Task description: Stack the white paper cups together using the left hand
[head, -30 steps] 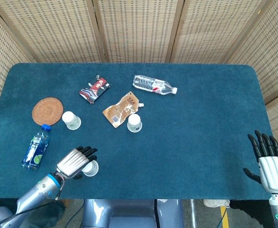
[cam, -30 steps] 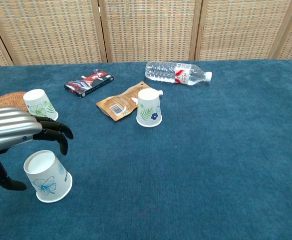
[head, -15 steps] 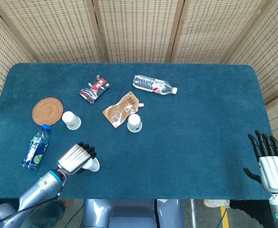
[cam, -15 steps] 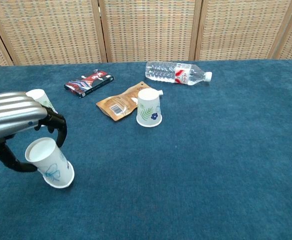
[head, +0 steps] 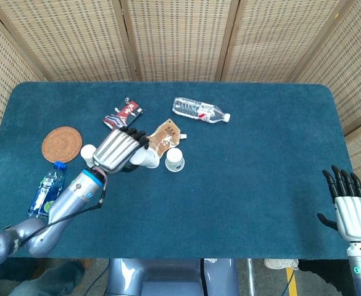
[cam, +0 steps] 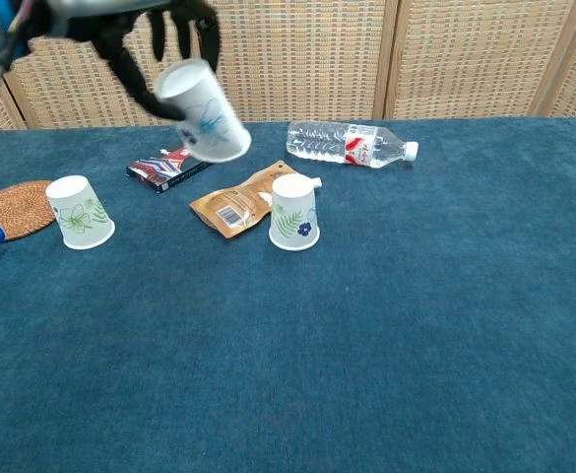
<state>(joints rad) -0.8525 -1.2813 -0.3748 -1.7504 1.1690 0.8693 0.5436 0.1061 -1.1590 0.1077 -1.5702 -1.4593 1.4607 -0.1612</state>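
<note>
My left hand (head: pixel 118 149) (cam: pixel 140 30) grips a white paper cup (cam: pixel 203 110) (head: pixel 147 158) with a blue flower print and holds it tilted in the air, above and left of a second cup. That second cup (head: pixel 174 160) (cam: pixel 293 212) stands upside down near the table's middle, beside a brown pouch. A third upside-down cup (cam: pixel 79 212) (head: pixel 88 152) stands at the left next to a woven coaster; in the head view my left hand partly covers it. My right hand (head: pixel 352 206) hangs over the table's near right corner, fingers spread, holding nothing.
A brown pouch (head: pixel 158 141), a red and black packet (head: pixel 123 115) and a lying clear water bottle (head: pixel 200 111) sit toward the back. A woven coaster (head: pixel 61 143) and a small blue-capped bottle (head: pixel 46 192) lie at the left. Wicker screens stand behind the table.
My left hand closed around the front cup, lifted it off the table and carried it up and toward the middle cup. The right hand has barely moved.
</note>
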